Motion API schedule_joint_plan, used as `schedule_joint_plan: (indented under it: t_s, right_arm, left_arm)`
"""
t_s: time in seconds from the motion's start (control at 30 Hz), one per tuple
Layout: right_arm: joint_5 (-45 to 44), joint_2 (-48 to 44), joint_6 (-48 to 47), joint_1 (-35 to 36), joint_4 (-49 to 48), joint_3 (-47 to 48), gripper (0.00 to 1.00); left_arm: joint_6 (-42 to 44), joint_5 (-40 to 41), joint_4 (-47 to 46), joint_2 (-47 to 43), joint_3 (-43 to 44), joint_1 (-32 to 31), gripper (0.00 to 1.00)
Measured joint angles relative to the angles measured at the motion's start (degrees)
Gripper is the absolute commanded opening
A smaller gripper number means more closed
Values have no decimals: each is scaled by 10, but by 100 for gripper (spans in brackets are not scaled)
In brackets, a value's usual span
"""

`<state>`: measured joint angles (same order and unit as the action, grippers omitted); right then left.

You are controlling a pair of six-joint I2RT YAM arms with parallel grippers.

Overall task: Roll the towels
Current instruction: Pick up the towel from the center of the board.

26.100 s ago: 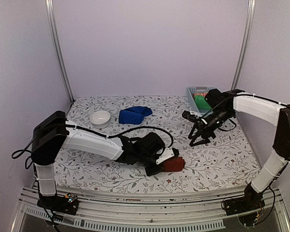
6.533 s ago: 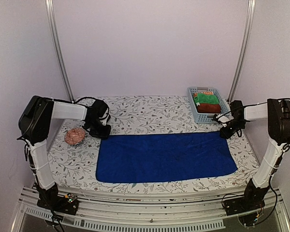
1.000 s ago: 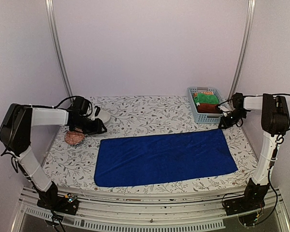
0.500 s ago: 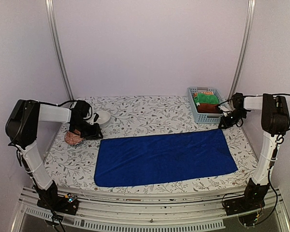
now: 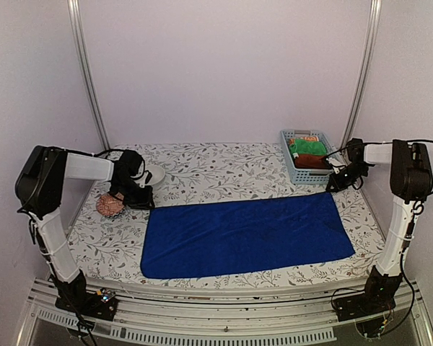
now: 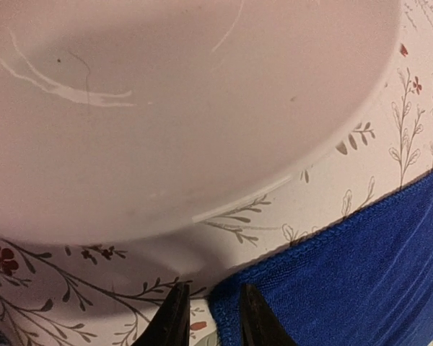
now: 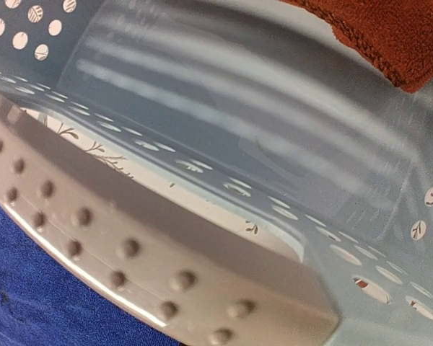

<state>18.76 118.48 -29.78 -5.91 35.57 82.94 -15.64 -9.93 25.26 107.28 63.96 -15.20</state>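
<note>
Even soft light; wrist views blurry close-up w/ glare.

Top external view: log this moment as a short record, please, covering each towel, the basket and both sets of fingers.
blue towel: spread flat mid-table
red towel: in the basket, beside a green cloth
left gripper: fingers slightly apart at the blue towel's far-left corner
right gripper: beside the basket, at the blue towel's far-right corner; opening unclear
</note>
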Motion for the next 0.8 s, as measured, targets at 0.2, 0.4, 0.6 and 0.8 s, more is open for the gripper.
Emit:
schedule_joint_plan:
  t_s: [0.2, 0.4, 0.6, 0.8]
  right_arm:
    - [2, 0, 0, 0, 0, 0, 3]
    - [3, 0, 0, 0, 0, 0, 3]
    - [3, 0, 0, 0, 1, 0, 3]
    - [3, 0, 0, -1, 2, 0, 3]
  left_arm:
    - [11, 49, 35, 16, 29, -22, 26]
    - [15, 70, 53, 22, 38, -30, 25]
    - [17, 89, 63, 31, 50, -41, 23]
    - [20, 92, 64, 41, 62, -43, 16]
